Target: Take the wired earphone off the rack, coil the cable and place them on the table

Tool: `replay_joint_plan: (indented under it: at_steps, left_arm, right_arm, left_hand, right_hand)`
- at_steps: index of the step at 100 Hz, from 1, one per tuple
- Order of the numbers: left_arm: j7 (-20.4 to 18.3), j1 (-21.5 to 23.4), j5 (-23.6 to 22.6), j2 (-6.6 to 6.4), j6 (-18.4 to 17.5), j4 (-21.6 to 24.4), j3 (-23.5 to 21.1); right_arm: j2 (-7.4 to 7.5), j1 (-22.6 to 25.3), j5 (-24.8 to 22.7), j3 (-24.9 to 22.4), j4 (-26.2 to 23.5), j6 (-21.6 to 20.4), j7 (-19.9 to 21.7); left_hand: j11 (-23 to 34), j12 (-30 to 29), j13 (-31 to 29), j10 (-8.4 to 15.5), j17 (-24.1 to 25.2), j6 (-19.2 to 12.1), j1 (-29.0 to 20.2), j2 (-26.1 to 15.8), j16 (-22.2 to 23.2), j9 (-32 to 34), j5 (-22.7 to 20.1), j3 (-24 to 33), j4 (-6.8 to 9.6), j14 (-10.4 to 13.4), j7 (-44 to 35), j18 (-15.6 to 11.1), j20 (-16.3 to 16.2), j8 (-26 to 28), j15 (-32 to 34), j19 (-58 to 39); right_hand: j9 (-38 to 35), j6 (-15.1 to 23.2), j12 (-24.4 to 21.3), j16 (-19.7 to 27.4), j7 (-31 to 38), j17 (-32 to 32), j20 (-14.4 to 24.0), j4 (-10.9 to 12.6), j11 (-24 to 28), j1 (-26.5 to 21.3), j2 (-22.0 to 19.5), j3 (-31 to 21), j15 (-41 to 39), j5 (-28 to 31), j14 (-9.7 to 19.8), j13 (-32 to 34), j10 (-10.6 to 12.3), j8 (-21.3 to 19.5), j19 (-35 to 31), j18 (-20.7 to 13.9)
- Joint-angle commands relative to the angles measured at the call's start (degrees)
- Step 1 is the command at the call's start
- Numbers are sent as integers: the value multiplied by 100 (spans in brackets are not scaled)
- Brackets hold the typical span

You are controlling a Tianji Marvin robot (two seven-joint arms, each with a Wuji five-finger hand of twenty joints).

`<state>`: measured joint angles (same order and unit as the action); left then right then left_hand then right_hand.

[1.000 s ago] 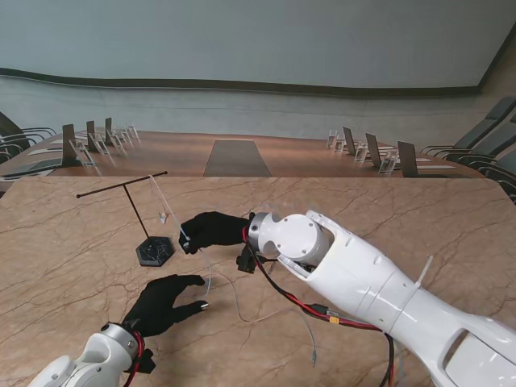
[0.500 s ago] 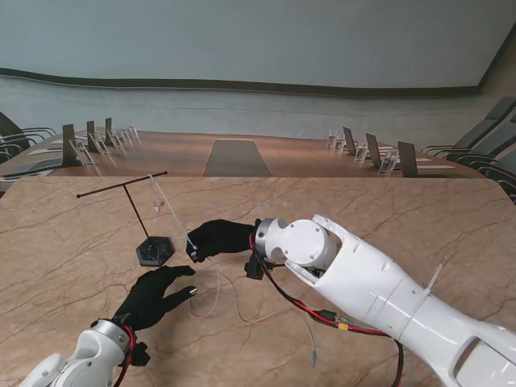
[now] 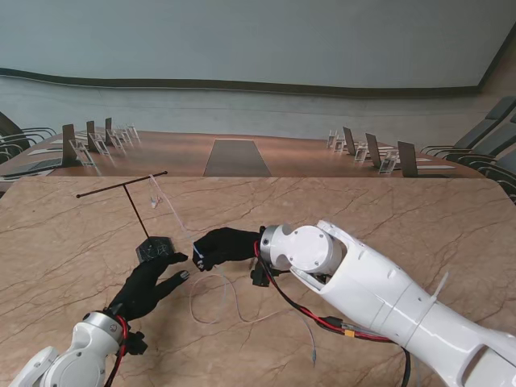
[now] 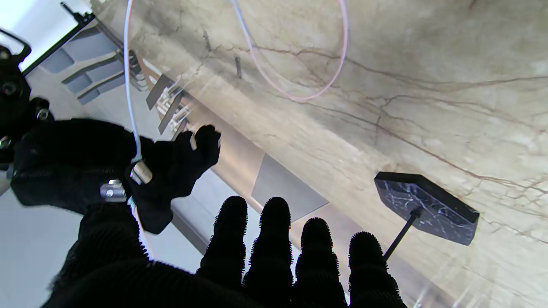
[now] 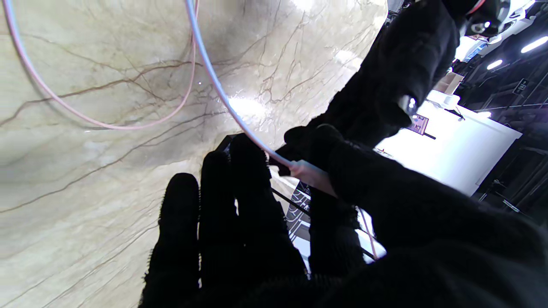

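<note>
A: Half done, I judge: the earphone cable loops loosely on the desk, its upper run still on the rack at ten o'clock.

B: The right hand pinches it; the left hand is spread. Both wrist views show the pinch itself.

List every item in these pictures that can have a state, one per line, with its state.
Rack: upright on the table, one earbud hanging near its bar.
Earphone cable: partly off the rack, slack part looped on the table.
Right hand: shut on the cable.
Left hand: open, fingers spread, holding nothing, beside the rack's base.
Table: bears the rack and the loop.
</note>
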<state>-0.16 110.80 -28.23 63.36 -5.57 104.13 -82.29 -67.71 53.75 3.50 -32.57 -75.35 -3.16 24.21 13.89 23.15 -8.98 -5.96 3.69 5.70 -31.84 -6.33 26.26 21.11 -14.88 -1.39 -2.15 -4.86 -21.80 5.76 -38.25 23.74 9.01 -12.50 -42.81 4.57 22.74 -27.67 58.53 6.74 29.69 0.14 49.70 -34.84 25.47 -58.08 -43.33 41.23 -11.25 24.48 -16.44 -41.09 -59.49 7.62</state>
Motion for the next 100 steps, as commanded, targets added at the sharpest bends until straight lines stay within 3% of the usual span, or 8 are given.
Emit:
replay_joint_plan:
  at_steps: [1,22,46,51,100]
  left_arm:
    - [71,-25,102,49,-83,-33,-4]
    - [81,-166,396,73,-245,-99,16]
    - [-11,-425,737,80,-388,-214,107]
    - [-8,-479,782,85,-404,-248,133]
    - [15,-998,1310,145,-436,-602,460]
  right_arm:
    - [-14,35,-2,52,-34,46,24]
    - [9,34,-23,126,-59,94,97]
    - [61,116,-75,147,-166,141,139]
    - [69,124,-74,150,-178,158,155]
    - [146,150,-69,216,-301,148,317]
  left_hand:
    - [-213,-78,123,-25,-38,60,361,-288,-96,-126,-72,-92,-40,73,264,-175,17,-79,-124,185]
    - [-327,-181,97,-144,-182,168,624,-270,-182,-77,-96,-103,-62,-115,362,-279,183,-157,-168,312]
    - [-397,-327,28,-228,-456,348,877,-254,-351,68,-290,-94,-80,-232,477,-551,662,-307,-95,477]
    - [-425,-362,-1,-380,-527,373,905,-238,-376,116,-340,-79,-74,-274,499,-551,768,-331,-44,486]
    - [-434,-369,46,-391,-476,418,874,-100,-493,140,-366,-66,-70,-310,541,-568,974,-360,175,78]
  right_hand:
    - [-111,680,-5,-87,751,53,-98,350,153,-333,-48,-472,-169,579,69,164,-230,-443,-238,-20]
    - [-107,684,-9,-88,759,53,-108,347,170,-339,-45,-467,-180,574,80,162,-230,-427,-249,-28]
    - [-117,689,-13,-87,766,64,-116,344,182,-339,-31,-470,-190,576,87,175,-234,-411,-263,-30]
    - [-121,683,-16,-88,767,62,-119,345,183,-342,-26,-476,-194,584,82,178,-235,-403,-265,-35]
    - [-147,659,-23,-81,778,96,-149,341,205,-344,1,-509,-216,605,113,215,-259,-372,-288,-55]
